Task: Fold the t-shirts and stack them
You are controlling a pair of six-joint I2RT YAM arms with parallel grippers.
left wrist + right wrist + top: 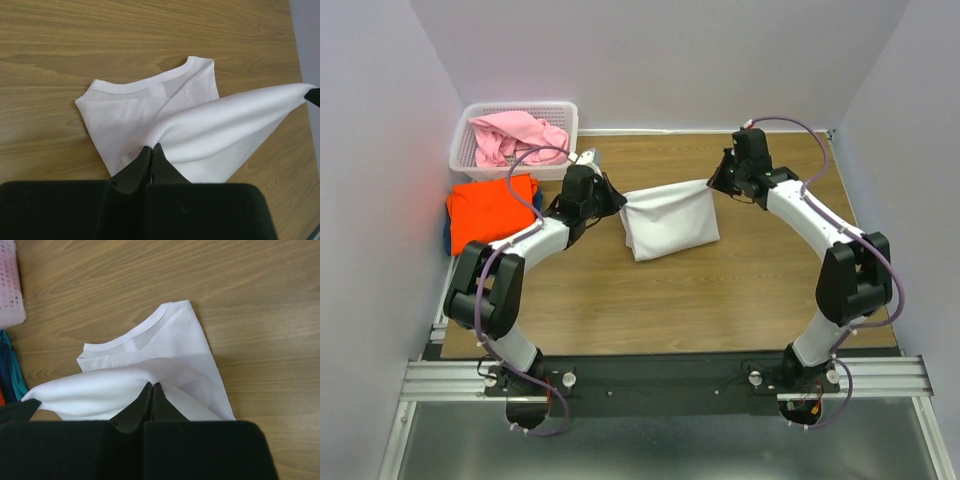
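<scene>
The left hand (151, 148) is pinched tight on 1 end of a raised edge of the white t-shirt (670, 228). The right hand (151, 386) is pinched just as tight on the other end, so the cloth spans the gap between the 2 hands as a taut ridge above the tabletop (720, 300).

That held edge runs left to right across the middle of the tabletop, a little farther from the arm bases at the right hand's end. The collar end of the shirt lies on the wood on the far side of that line, away from the bases, with its collar (150, 84) flat and facing up in both wrist views.

The fold likely turns on this layout. The long axis goes hand to hand and the collar end lies away from the bases, so the edge would have to travel that way with both hands in step. Neither arm is nearer, as each owns 1 end.

For stacking, the left arm looks closer. The orange t-shirt (490, 210) lies at the left edge with the teal t-shirt (12, 375) peeking from under it, well apart from the white one. The pink t-shirt (515, 135) sits crumpled in the basket (525, 106).
</scene>
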